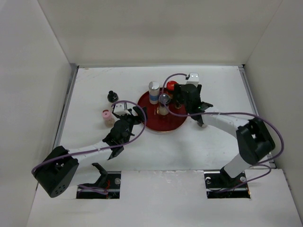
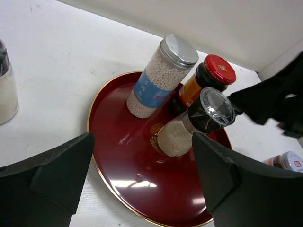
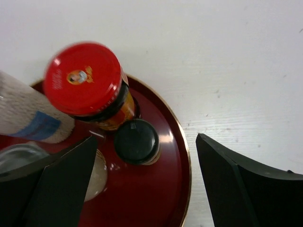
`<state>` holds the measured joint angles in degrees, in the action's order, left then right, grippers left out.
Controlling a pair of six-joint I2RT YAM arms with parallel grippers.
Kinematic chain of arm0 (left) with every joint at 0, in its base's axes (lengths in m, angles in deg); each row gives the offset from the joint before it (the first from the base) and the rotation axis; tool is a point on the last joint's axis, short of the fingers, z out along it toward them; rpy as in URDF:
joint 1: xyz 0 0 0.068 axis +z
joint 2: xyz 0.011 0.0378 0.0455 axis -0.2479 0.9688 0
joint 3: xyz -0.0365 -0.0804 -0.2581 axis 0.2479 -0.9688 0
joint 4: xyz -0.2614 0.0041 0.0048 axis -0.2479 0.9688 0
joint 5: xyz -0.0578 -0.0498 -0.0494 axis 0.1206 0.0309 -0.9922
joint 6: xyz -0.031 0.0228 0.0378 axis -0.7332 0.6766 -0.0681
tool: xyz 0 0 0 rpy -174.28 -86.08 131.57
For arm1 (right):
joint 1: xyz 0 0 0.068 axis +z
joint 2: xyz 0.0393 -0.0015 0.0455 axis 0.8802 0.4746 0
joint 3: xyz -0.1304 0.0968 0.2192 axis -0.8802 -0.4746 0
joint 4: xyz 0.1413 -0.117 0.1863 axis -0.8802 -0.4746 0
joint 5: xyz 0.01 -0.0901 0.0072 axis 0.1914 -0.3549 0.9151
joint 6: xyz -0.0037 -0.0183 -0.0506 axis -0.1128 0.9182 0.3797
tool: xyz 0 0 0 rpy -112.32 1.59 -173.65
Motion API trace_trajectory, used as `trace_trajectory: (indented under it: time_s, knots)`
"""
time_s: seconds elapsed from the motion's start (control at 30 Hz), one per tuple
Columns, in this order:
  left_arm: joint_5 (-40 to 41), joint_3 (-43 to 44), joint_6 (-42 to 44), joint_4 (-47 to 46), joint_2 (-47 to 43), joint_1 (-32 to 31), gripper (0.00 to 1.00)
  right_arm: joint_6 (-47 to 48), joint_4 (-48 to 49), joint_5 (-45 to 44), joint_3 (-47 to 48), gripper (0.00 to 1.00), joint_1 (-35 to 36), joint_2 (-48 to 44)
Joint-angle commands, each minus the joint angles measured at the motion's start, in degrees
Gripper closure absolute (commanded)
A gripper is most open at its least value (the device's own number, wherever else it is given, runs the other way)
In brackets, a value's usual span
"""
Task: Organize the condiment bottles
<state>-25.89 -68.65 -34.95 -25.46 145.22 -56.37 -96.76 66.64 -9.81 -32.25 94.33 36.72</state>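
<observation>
Four bottles crowd the far half of the red tray (image 1: pixel 165 126): the tall white jar (image 1: pixel 154 92), the red-lidded jar (image 1: pixel 172 86), the clear-capped grinder (image 1: pixel 164 101) and a small black-capped jar (image 3: pixel 136 141) stand nearly touching, leaving no lane between them; the tray's near half lies bare, and the left gripper (image 1: pixel 138 113), jaws spread at the left rim, faces the grinder across it unobstructed; the right gripper (image 1: pixel 180 100) hangs over the cluster's right side, jaws wide either side of the small black-capped jar, the red lid just beside one jaw; right of the tray another small jar stands on the table (image 3: pixel 236 71), under the right arm; to the left, the pink-lidded jar (image 1: pixel 107 116) and a black-capped bottle (image 1: pixel 112 96) stand apart, near the left arm (image 1: pixel 90 151).
</observation>
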Motion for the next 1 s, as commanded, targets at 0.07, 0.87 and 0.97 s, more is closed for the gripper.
trace_trajectory:
  time_s: [0.07,0.87,0.97]
  knots:
    - [-0.55,-0.4,-0.97,-3.07,0.01,-0.03,0.16,-0.84,-1.1,-2.94,-2.79,0.05,0.34,-13.56]
    - [-1.6,-0.66,-2.38,-3.07,-0.6,-0.12,0.16,-15.44,-9.81,-7.61,-20.91,0.21,-6.96,-18.15]
    - [-1.6,-0.75,-2.38,-3.07,-0.6,-0.03,0.16,-15.18,-9.11,-9.63,-21.43,0.37,-6.78,-19.2]
